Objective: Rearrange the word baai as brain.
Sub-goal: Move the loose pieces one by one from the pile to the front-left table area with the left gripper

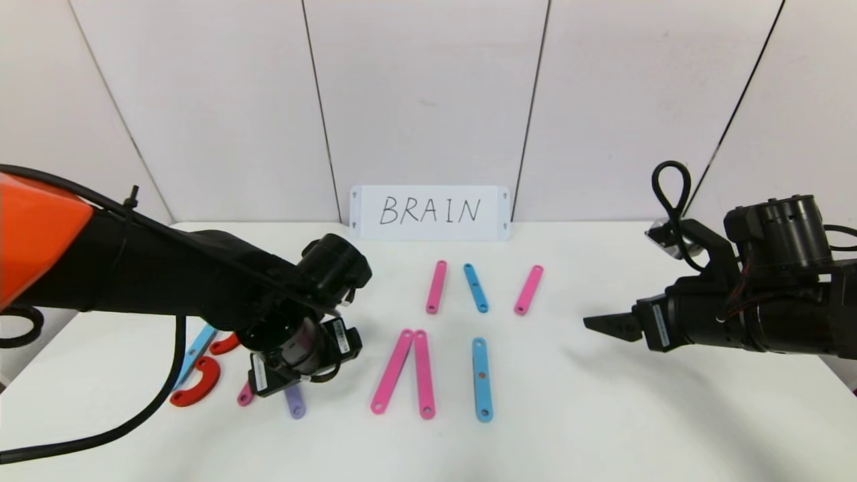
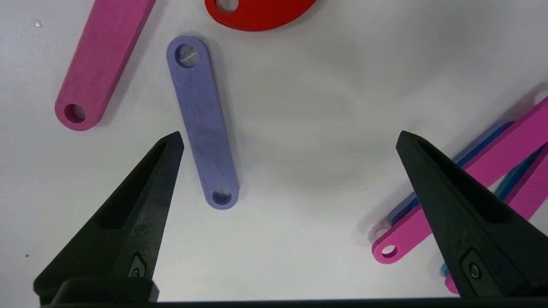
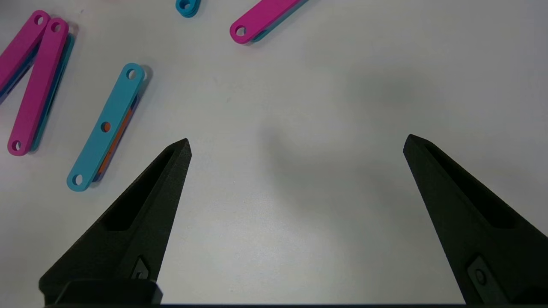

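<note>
White panelled walls back a white table [image 1: 602,428], with the BRAIN card [image 1: 430,212] propped at its far edge. My left gripper [image 2: 289,141] hangs low over the left part of the table, jaws spread wide and empty; the purple bar [image 2: 202,124] lies flat just beside one fingertip, its long axis running roughly along the finger, a pink bar [image 2: 102,60] and a red curve [image 2: 257,13] beyond it. My right gripper [image 1: 606,325] hovers wide open and empty, well apart to the right, so I judge the left nearer.
</note>
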`<action>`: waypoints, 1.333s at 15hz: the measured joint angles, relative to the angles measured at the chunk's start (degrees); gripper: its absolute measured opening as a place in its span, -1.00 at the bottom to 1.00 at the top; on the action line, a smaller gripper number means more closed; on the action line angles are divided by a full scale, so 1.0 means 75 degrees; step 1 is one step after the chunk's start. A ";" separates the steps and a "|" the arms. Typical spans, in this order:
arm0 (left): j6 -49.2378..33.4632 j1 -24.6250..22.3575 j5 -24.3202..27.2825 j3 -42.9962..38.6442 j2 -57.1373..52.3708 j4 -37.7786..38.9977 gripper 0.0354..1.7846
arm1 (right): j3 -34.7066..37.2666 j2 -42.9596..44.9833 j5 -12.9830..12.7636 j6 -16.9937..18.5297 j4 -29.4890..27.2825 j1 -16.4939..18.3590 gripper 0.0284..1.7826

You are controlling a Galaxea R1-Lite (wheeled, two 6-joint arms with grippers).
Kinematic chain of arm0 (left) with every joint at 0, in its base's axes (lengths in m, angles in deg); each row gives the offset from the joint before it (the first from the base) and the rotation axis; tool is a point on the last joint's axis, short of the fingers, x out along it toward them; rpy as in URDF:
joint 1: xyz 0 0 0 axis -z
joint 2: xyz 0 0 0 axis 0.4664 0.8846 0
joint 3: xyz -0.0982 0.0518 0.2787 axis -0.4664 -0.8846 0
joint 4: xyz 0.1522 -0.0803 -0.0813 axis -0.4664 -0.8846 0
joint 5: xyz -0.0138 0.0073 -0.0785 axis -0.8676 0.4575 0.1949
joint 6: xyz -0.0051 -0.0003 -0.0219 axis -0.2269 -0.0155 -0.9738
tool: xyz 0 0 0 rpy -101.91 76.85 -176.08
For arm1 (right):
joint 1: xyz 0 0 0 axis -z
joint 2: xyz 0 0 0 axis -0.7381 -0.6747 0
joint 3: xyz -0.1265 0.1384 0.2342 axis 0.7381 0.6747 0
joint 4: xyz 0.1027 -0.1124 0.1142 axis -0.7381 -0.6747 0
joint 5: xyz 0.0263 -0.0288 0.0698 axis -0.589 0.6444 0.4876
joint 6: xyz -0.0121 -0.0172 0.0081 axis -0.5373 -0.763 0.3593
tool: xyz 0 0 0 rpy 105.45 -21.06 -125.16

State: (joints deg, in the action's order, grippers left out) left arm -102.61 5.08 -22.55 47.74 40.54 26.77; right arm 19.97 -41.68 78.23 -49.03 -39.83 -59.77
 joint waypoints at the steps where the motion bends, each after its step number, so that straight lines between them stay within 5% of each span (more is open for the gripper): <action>1: 0.0184 -0.0011 -0.0003 -0.0023 -0.0114 -0.0020 0.95 | 0.0000 -0.0002 0.0000 0.0000 0.0000 0.0000 0.95; 5: 0.1621 -0.0198 0.0099 -0.0349 -0.0579 0.0029 0.95 | 0.0010 -0.0015 0.0005 0.0000 0.0002 0.0000 0.95; 12: 0.4650 -0.1772 0.1973 -0.1229 -0.1126 0.1528 0.95 | 0.0033 -0.0037 0.0000 -0.0011 0.0002 -0.0047 0.95; 20: 0.4873 -0.2414 0.2875 -0.1489 -0.1063 0.1603 0.95 | 0.0029 -0.0101 -0.0010 -0.0011 0.0002 -0.0059 0.95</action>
State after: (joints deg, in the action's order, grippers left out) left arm -66.07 -13.03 -0.98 36.57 32.57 38.79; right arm 20.19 -42.44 78.16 -49.12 -39.82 -60.21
